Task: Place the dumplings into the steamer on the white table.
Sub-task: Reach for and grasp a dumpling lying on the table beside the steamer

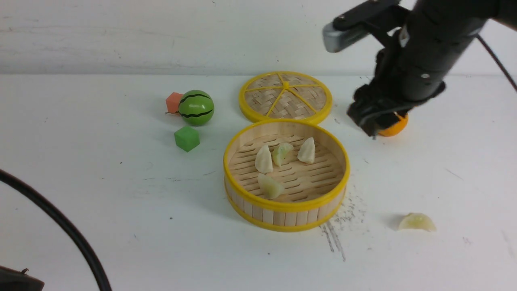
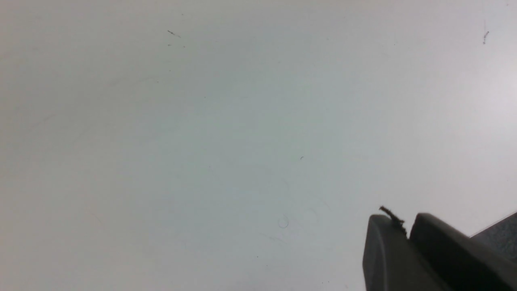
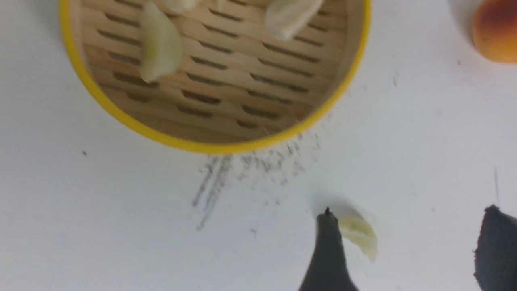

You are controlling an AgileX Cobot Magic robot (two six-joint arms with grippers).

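The steamer [image 1: 286, 208] stands mid-table on the white table [image 1: 121, 202] and holds several pale dumplings, among them one [image 1: 264, 159] and another [image 1: 307, 150]. One dumpling [image 1: 417, 222] lies on the table to the steamer's right; in the right wrist view it [image 3: 361, 236] lies between the open jaws, beside one fingertip [image 3: 328, 226]. My right gripper [image 1: 369, 121] hangs open and empty above the table, right of the steamer. The steamer's rim shows in the right wrist view [image 3: 210, 147]. My left gripper [image 2: 402, 224] is shut and empty over bare table.
The woven lid [image 1: 285, 97] lies behind the steamer. A toy watermelon [image 1: 196, 107], an orange-red block [image 1: 173, 102] and a green cube [image 1: 186, 138] sit at the back left. An orange toy [image 1: 396, 126] sits behind my right gripper. A black cable [image 1: 60, 220] crosses front left.
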